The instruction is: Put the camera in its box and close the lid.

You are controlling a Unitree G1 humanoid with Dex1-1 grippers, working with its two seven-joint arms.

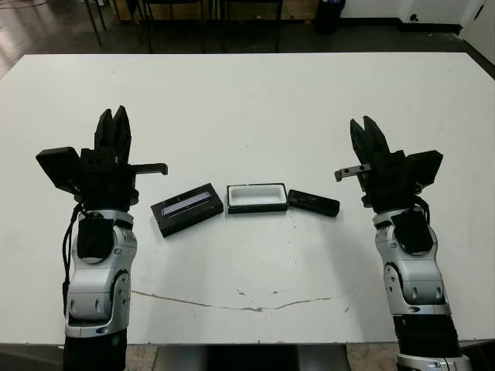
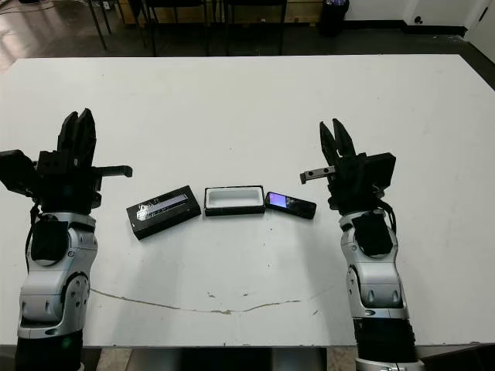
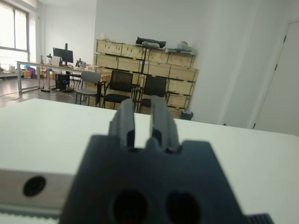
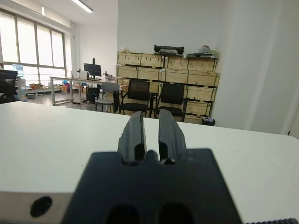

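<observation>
On the worktop (image 1: 247,100) mid-row: lid (image 1: 187,209), box (image 1: 256,197), then camera (image 1: 313,203) just right of box, maybe touching, long axis roughly across. Right pincer (image 1: 367,139) nearer camera, raised off to its right, fingers slightly apart. Left pincer (image 1: 114,131) raised beside lid, fingers narrowly apart, holding nothing.

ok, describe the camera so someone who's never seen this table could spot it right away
On the white table, three dark items lie in a row between the two arms. The camera is the one at the right end, beside the white-lined box. It is the smallest and slimmest, a black oblong with a small bluish screen, unlike the wider lid with its pale strip.
</observation>
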